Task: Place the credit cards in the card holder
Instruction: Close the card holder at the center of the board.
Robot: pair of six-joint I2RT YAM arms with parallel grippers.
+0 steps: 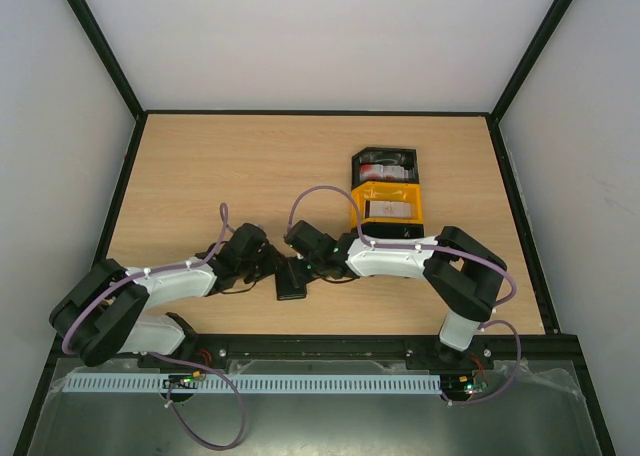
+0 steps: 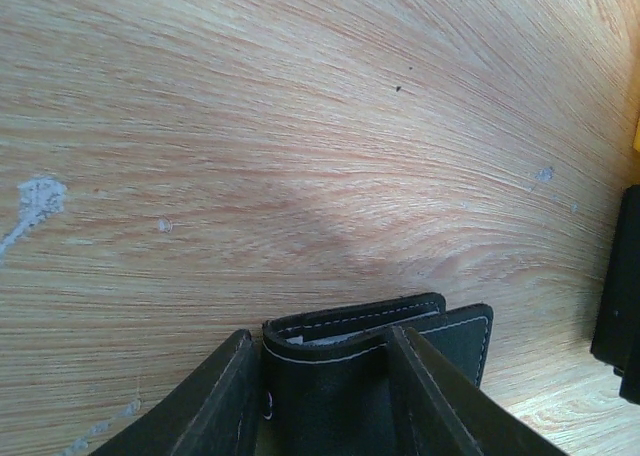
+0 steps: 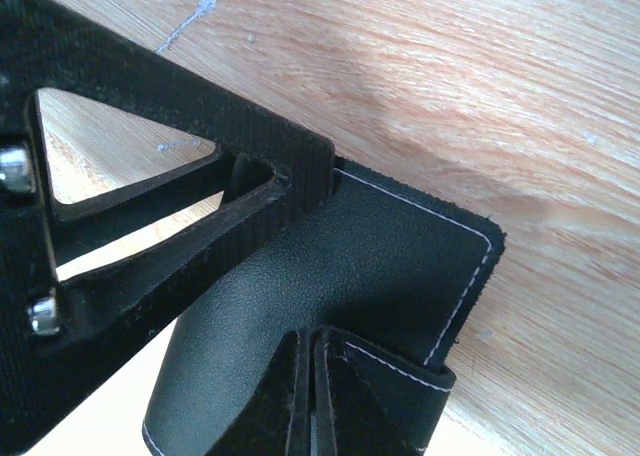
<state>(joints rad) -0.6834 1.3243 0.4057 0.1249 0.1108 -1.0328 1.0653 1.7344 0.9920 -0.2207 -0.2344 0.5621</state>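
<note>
The credit cards point(image 1: 388, 208) lie in a yellow bin point(image 1: 419, 214) and a black bin point(image 1: 357, 162) toward the back of the surface point(image 1: 200, 176), just right of centre. Some are pale and some red-and-white, and their print is too small to read.

The card holder point(image 1: 293, 279) is near the front edge, between the two arms. It is black, with a fine leather-like grain, white stitching along its rounded edges and a greyish inner layer showing at the fold.

The left hand point(image 2: 322, 336) is partly open, with one flat black finger point(image 2: 220, 406) pressed against each side of the folded holder. The right hand point(image 3: 312, 348) is fully closed, pinching a thin stitched flap of the holder so that the leaf bends up.

The surface is pale wood-grain laminate with a few whitish scuffs.
</note>
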